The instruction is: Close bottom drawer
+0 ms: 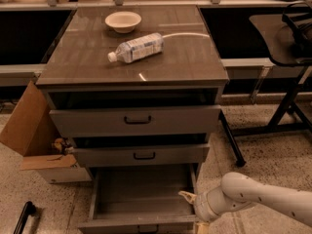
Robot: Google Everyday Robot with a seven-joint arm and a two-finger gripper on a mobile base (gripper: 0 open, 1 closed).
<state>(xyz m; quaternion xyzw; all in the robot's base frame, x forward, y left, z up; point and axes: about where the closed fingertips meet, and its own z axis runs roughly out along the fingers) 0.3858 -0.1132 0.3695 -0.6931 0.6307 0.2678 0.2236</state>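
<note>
Grey-brown bottom drawer (pixel 141 199) gapes; pincer (pixel 193 210) apparently at its right rim, cardboard box (pixel 29 126) left.

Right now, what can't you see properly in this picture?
Camera view:
Bottom drawer: its front is partly cut off by the bottom edge.
End effector, by that drawer's right front corner: its lower part runs off the same edge.
Cardboard box: the cabinet hides part of the inside.

Cabinet top (pixel 185 65) carries a bowl (pixel 123 21), a lying bottle (pixel 136 48); jaws of the gripper (pixel 194 211) beside bottom drawer (pixel 141 196).
</note>
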